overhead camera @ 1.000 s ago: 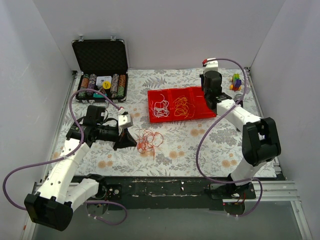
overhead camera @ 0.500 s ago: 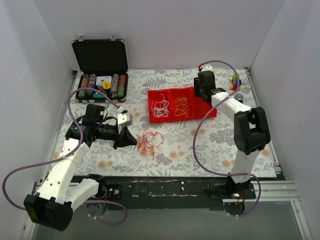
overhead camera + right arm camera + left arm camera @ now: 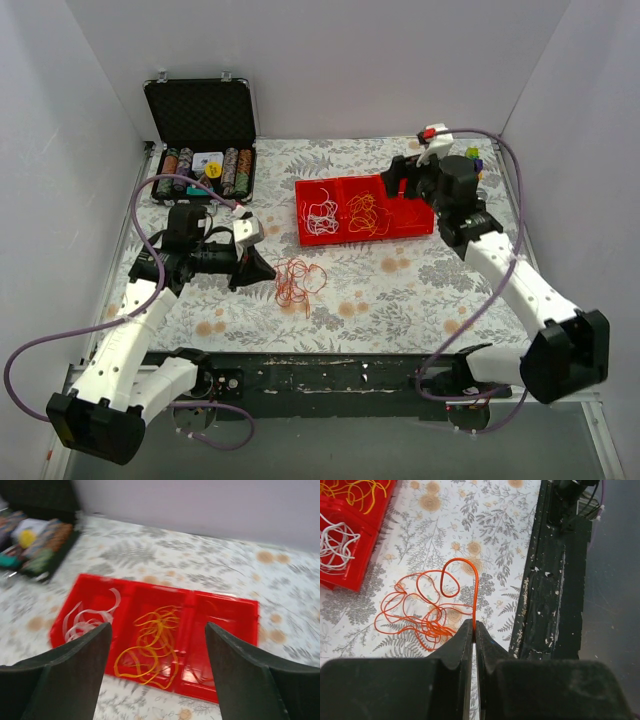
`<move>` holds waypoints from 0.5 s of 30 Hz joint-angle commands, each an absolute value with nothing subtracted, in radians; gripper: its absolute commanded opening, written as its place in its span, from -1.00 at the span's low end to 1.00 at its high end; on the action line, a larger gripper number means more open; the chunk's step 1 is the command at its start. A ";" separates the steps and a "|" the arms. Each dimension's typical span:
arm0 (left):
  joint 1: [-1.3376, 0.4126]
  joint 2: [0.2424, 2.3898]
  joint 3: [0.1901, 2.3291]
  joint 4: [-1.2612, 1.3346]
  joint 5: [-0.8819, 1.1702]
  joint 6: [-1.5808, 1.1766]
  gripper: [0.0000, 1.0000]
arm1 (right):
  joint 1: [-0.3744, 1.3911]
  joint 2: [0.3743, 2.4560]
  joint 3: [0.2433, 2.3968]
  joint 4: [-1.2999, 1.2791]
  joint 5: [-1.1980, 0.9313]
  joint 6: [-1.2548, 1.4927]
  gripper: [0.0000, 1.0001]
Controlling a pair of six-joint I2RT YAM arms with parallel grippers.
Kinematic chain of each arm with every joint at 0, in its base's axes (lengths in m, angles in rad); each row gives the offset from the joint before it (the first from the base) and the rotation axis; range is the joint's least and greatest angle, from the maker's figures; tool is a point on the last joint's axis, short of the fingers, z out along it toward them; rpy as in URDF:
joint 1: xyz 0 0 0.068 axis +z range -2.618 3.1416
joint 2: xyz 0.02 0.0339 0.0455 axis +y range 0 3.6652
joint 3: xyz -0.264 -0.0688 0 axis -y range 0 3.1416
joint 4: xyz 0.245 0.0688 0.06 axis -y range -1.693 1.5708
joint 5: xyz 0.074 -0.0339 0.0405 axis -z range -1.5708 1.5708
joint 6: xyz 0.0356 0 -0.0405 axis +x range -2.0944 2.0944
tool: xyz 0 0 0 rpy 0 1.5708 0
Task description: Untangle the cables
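The red tray holds a white cable in its left compartment and a yellow cable in the middle, with the right gripper spread wide above. The red cable lies tangled on the table nearby, one end pinched by the left gripper.

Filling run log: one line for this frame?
left claw shut on red cable; right claw open by red tray; white cable, yellow cable in tray

The right wrist view is motion-blurred: the white cable smears into ribbons, and the poker-chip case is cut by the top-left corner. In the left wrist view the red tray runs off the left edge, and the red cable vanishes between the closed jaws of the left gripper.
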State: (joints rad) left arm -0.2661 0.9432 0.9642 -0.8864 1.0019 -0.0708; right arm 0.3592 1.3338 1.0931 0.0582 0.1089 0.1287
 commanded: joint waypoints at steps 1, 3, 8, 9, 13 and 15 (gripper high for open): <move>-0.268 0.927 0.985 -0.767 0.976 -0.140 -1.00 | 0.472 1.175 0.916 0.216 -0.291 0.040 0.72; -0.267 0.940 0.994 -0.759 0.992 -0.150 -1.00 | 0.587 1.128 0.839 0.250 -0.290 0.005 0.75; -0.267 0.965 1.009 -0.764 1.014 -0.152 -1.00 | 0.865 1.133 0.742 0.347 -0.239 -0.057 0.79; -0.267 0.965 1.015 -0.768 1.015 -0.150 -1.00 | 0.888 1.150 0.752 0.351 -0.229 -0.058 0.80; -0.268 0.959 1.028 -0.781 1.028 -0.149 -1.00 | 1.024 1.248 0.837 0.353 -0.154 -0.115 0.80; -0.268 0.960 1.038 -0.791 1.032 -0.143 -1.00 | 1.054 1.296 0.876 0.364 -0.100 -0.133 0.80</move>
